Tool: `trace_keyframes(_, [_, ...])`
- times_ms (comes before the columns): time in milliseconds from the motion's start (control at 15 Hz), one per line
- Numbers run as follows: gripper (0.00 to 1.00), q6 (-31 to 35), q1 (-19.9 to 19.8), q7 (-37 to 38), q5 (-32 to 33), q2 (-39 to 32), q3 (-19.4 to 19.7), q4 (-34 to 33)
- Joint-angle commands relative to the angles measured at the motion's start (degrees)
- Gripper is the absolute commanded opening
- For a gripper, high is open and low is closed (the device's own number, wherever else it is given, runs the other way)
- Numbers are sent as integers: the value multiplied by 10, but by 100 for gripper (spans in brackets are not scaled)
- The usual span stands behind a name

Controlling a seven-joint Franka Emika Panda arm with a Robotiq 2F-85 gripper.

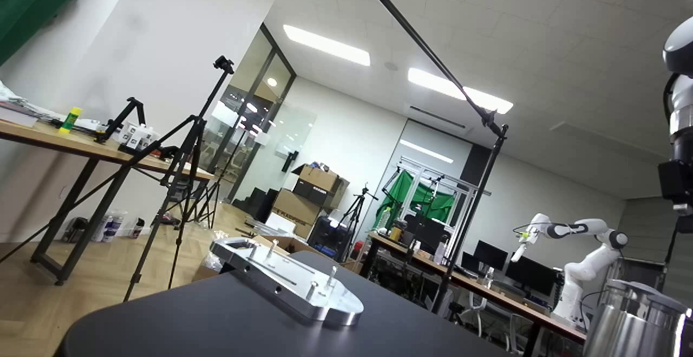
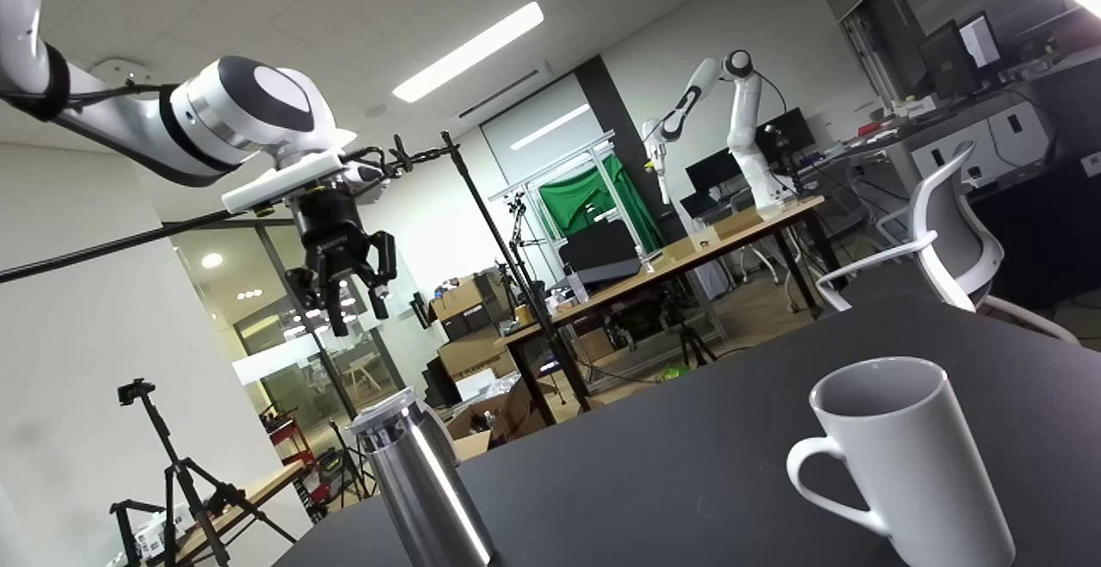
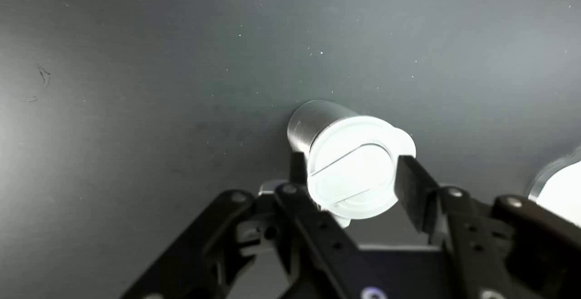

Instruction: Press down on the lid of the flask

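The flask is a silver metal cylinder with a pale lid, standing upright on the dark table. Its body (image 2: 434,498) and lid (image 2: 383,409) show in an exterior view, and the flask (image 1: 631,322) is partly cut off in an exterior view at the lower right. In the wrist view I look down on the white round lid (image 3: 356,167), with some of the flask body (image 3: 313,124) behind it. My gripper (image 2: 357,313) is open and empty, well above the lid and apart from it. In the wrist view the gripper's fingertips (image 3: 352,167) appear on either side of the lid.
A white mug (image 2: 925,472) stands on the dark table (image 2: 636,489). A metal plate with upright pegs (image 1: 292,278) lies on the table. A bright object with a rounded metallic edge (image 3: 560,190) shows at the right of the wrist view. A grey chair (image 2: 959,214) stands beyond the table.
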State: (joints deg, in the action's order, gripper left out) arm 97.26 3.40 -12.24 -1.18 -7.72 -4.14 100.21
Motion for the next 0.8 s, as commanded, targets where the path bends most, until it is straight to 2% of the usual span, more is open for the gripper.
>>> trace_keyframes(0, [87, -30, -2, 13, -3, -5, 2, -24])
trace_keyframes(133, [98, -35, -2, 13, -3, -5, 3, -27])
trace_keyframes(200, [100, -39, -2, 14, -4, -6, 3, -29])
trace_keyframes(400, [100, -53, -2, 21, -2, -9, 3, -37])
trace_keyframes(467, [100, -28, -2, 2, 0, -1, 1, -10])
trace_keyframes(733, [100, -28, -1, 0, 0, -4, 0, -11])
